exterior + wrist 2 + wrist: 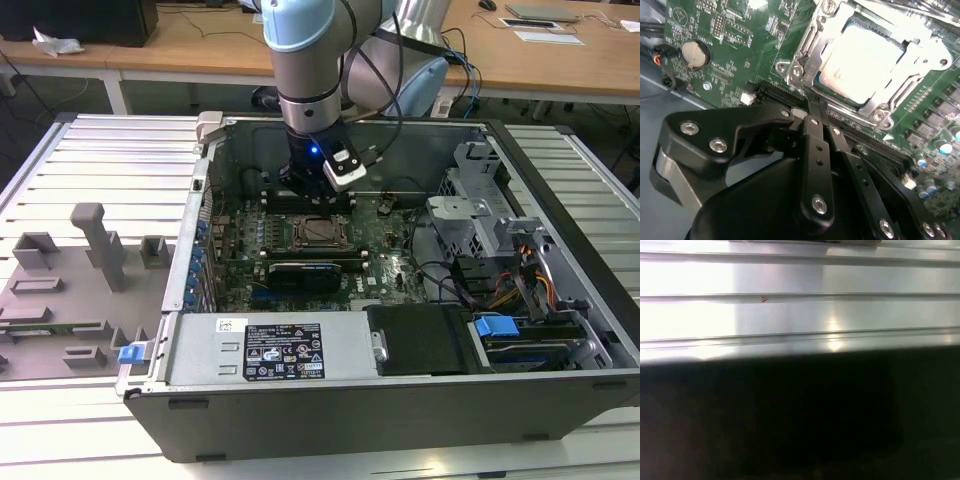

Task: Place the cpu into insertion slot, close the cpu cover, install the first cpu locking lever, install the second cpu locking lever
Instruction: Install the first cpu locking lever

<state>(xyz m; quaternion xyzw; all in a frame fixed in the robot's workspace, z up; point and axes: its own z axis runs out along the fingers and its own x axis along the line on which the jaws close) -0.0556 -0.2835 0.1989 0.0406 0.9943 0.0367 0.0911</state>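
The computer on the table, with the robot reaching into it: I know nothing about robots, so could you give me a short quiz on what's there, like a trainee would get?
1. True or false: the cpu lies on the green motherboard.
2. The cpu cover is: A) down flat, framing the chip; B) standing upright; C) lying outside the computer.
3. Fill in: in the second wrist view, the hand is ___ (open or shut).
Key: 1 true; 2 A; 3 shut.
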